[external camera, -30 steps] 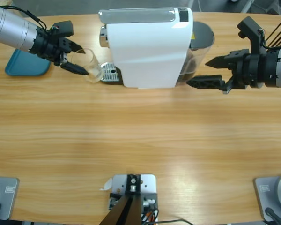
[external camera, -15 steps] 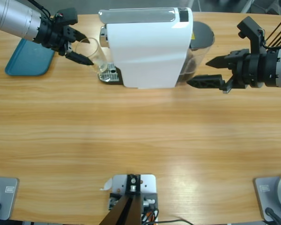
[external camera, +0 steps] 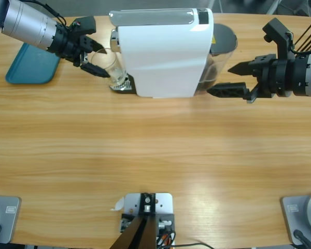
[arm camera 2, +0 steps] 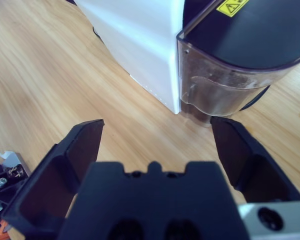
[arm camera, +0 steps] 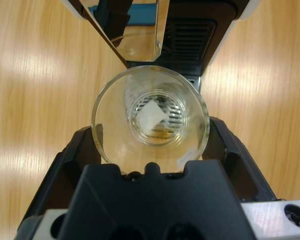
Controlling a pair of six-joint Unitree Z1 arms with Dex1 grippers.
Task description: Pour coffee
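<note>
Glass (external camera: 113, 66) now over drip grille (external camera: 122, 83)

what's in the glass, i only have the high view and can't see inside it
Observer: Looking down into the glass from the left wrist view, it appears empty, with no dark coffee layer; the drip grate shows through its base.
Operator: is the left gripper actually holding it
Observer: Yes, the left gripper has a black jaw on each side of the glass wall.
Operator: and the right one, touching the machine?
Observer: No. In the right wrist view the right gripper is wide open, with bare table between its jaws and the water tank.
</note>
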